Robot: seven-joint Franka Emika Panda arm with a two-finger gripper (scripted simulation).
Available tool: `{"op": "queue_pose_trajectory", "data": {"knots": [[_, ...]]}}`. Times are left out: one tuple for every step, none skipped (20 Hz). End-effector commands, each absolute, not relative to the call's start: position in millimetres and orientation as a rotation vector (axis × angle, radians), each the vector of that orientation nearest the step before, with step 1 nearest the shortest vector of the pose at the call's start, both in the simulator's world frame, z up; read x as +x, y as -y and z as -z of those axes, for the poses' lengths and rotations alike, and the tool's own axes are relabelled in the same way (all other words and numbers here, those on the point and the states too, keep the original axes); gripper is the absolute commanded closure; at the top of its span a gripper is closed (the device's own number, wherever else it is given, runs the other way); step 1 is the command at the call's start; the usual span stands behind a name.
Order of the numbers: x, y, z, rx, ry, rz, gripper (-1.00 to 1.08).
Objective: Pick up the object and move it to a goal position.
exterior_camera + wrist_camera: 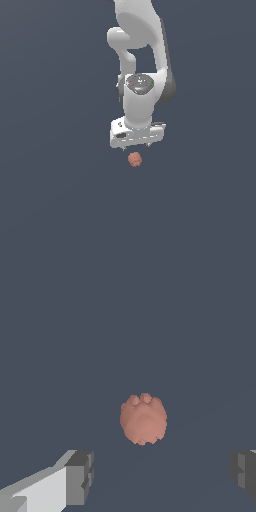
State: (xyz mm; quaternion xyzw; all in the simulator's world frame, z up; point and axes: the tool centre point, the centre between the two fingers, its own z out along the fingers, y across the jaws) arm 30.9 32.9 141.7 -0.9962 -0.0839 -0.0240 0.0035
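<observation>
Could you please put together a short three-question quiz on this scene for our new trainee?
1. True or false: the hand is shut on the ball.
2. Multiple choice: the ball's colour is A) green, B) reddish-pink, C) white.
3. In the wrist view, what lies between the ball and each finger?

Key
1. False; the fingers stand wide apart, clear of it.
2. B.
3. Bare dark floor; neither finger touches it.

A flat, uniform dark slate-blue surface [50, 200] fills the whole exterior view from edge to edge, with no seam or texture. In the wrist view the same matte blue-grey ground [125, 316] shows faint, slightly paler diagonal shading at lower right.
</observation>
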Motion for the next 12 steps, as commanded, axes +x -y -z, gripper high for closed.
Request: {"op": "queue_pose_trajectory", "data": {"knots": [[32.9,-33.0,-125.9,-3.119,0.340,0.052,-0.92],[33.6,-33.1,-120.0,-3.117,0.368,0.044,-0.92],[34.2,-33.2,-114.6,-3.115,0.394,0.036,-0.92],[34.7,-33.3,-109.8,-3.112,0.418,0.029,-0.92],[35.1,-33.3,-105.4,-3.110,0.439,0.023,-0.92],[35.4,-33.4,-101.5,-3.107,0.458,0.018,-0.92],[35.7,-33.4,-98.1,-3.105,0.474,0.013,-0.92],[35.9,-33.5,-95.3,-3.103,0.487,0.009,-0.92],[36.0,-33.5,-92.9,-3.102,0.498,0.006,-0.92],[36.1,-33.5,-91.1,-3.100,0.507,0.003,-0.92],[36.2,-33.6,-89.8,-3.099,0.513,0.001,-0.92],[36.3,-33.6,-89.0,-3.099,0.517,0.000,-0.92]]}}
